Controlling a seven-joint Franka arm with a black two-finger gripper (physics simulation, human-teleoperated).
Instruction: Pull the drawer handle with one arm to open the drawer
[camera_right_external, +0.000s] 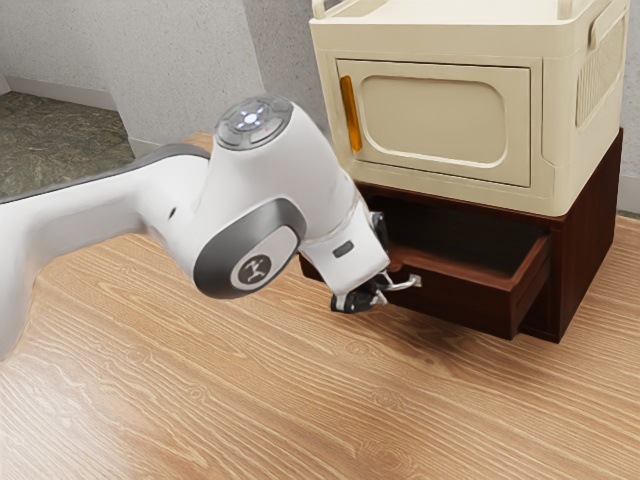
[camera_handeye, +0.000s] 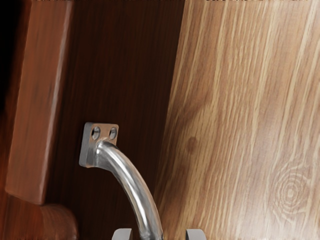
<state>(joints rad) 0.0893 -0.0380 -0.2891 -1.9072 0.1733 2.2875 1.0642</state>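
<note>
Straddling the curved metal handle (camera_handeye: 131, 181), the black two-finger gripper (camera_right_external: 362, 298) has its fingertips (camera_handeye: 196, 234) spread moderately apart, with a gap on either side of the metal, so it has hold of nothing. The handle lies nearer one fingertip than the other. Its visible foot is a small mounting plate (camera_handeye: 111, 132) with two holes, fixed to the dark face of the drawer (camera_right_external: 465, 300).

The drawer is partly out of the low reddish-brown wooden cabinet (camera_right_external: 592, 245), its hollow showing behind the front panel. In the exterior view, the white arm (camera_right_external: 130, 205) comes in from the left and bends down to the drawer front, the hand tilted and hiding part of it. A bit of bright handle shows just beside the hand, toward the exterior view's right.

On top of the cabinet sits a cream storage unit (camera_right_external: 550, 100), its door (camera_right_external: 435, 120) closed and bearing an amber upright handle (camera_right_external: 351, 113). Cabinet and arm are over a wood-grained surface (camera_right_external: 400, 410), with a grey wall (camera_right_external: 180, 65) behind
</note>
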